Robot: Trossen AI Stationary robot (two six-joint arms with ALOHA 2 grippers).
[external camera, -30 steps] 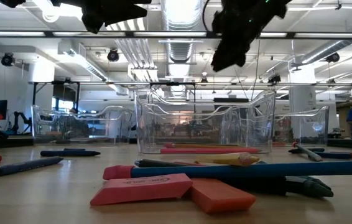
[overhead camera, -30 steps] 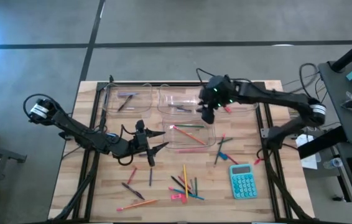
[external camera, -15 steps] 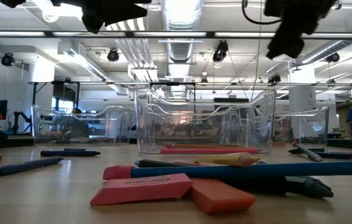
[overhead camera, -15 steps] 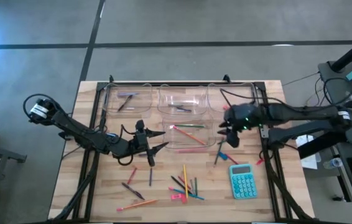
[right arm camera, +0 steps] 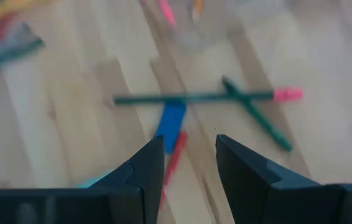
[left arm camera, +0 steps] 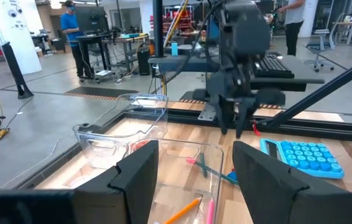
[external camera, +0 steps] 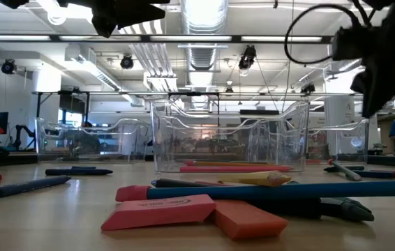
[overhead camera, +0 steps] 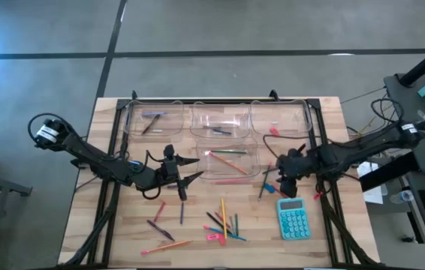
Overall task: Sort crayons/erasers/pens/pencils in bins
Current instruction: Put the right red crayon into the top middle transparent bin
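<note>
My right gripper (overhead camera: 284,184) hangs open, tipped downward, over a small cluster just right of the near bin (overhead camera: 231,163). In its wrist view the open fingers (right arm camera: 189,162) frame a blue eraser (right arm camera: 171,124), a red stick (right arm camera: 173,158) and two crossed green pencils (right arm camera: 194,98). My left gripper (overhead camera: 186,178) waits open and level at the near bin's left side, holding nothing (left arm camera: 194,168). Three more bins (overhead camera: 220,120) stand in a row at the far edge. Loose pencils, pens and crayons (overhead camera: 220,221) lie on the wood near the front. Pink erasers (external camera: 159,213) lie close to the low camera.
A teal calculator (overhead camera: 293,217) lies right of the loose sticks, just in front of my right gripper. The near bin holds pencils (left arm camera: 204,168); the far left and middle bins each hold a few items, the far right one only a pink-red eraser. People stand in the room behind the table (left arm camera: 73,31).
My right gripper has swung from above the far middle bin toward the table's right and near edges, sinking and tipping further down as it went. It now hangs over the cluster right of the near bin. Nothing on the table has moved.
</note>
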